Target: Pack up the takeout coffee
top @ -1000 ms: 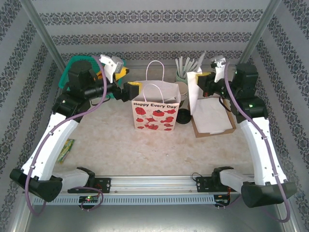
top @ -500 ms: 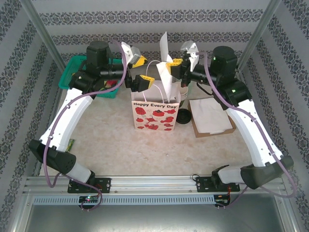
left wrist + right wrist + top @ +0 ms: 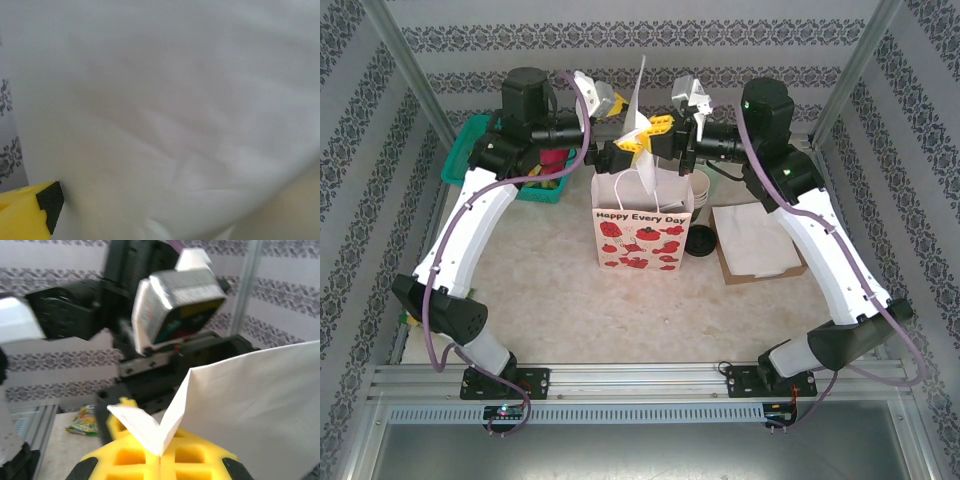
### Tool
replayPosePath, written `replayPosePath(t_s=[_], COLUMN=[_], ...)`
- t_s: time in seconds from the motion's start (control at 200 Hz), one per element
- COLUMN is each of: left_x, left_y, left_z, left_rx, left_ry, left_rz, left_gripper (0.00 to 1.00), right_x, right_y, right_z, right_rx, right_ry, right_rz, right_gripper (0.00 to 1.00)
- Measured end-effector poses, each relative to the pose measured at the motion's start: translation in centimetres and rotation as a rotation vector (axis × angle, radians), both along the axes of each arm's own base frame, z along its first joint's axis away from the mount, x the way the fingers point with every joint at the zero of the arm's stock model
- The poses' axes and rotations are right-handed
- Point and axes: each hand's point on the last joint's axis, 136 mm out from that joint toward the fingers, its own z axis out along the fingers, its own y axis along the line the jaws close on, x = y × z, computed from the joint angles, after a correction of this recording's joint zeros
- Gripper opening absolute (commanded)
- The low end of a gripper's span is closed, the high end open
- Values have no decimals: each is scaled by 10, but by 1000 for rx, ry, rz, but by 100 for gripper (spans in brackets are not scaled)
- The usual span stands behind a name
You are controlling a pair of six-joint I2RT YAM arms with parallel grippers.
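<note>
Both arms have swung inward and upward since the earlier frames, and they now meet above the paper bag [image 3: 642, 230]; the white sheet [image 3: 638, 95] has travelled with the right arm from the 3 o'clock side to a position over the bag mouth; the takeout coffee [image 3: 699, 241] has not shifted.

Locate the takeout coffee on the tabletop [image 3: 550, 290], upright, just beside the bag at its 3 o'clock side.

Handling, as a judgement:
- treat the cup as light but possibly filled, so keep it upright throughout;
- expect the paper wall to give under a hard squeeze, and the plastic lid to be slick and liable to pop off;
- take hold across the cup wall below the lid rim, not on the lid itself; use moderate closing force.

Pincer state:
- right pincer [image 3: 160, 460]: fingers fully together, clamped partway along the edge of the white sheet, which reaches both above and below them;
- left pincer [image 3: 616, 125]: fingers wide apart, holding nothing; in the left wrist view one black pad [image 3: 50, 205] lies at the edge of the sheet, but you cannot confirm contact.

Note that neither pincer is near the cup; free the right one of the sheet first.
</note>
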Motion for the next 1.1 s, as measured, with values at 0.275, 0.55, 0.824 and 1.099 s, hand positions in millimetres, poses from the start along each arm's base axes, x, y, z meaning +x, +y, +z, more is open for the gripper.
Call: replayPosePath(t_s=[0.275, 0.55, 0.824, 1.099], left_x=[-12, -20, -11, -10], left_y=[-6, -8, -6, -6], left_z=[14, -5, -22, -22], left_rx=[9, 39, 80, 81], left_ry=[-100, -48, -20, -19], left_rz=[-204, -271, -224, -222], left_gripper=[88, 20, 0, 0], right_x=[-14, 9, 37, 41], right_y=[11, 10, -9, -10], right_z=[16, 11, 1, -14], right_rx=[24, 20, 0, -39], right_ry=[-13, 17, 40, 73], right_rz=[170, 113, -13, -28], right_gripper=[0, 0, 83, 98])
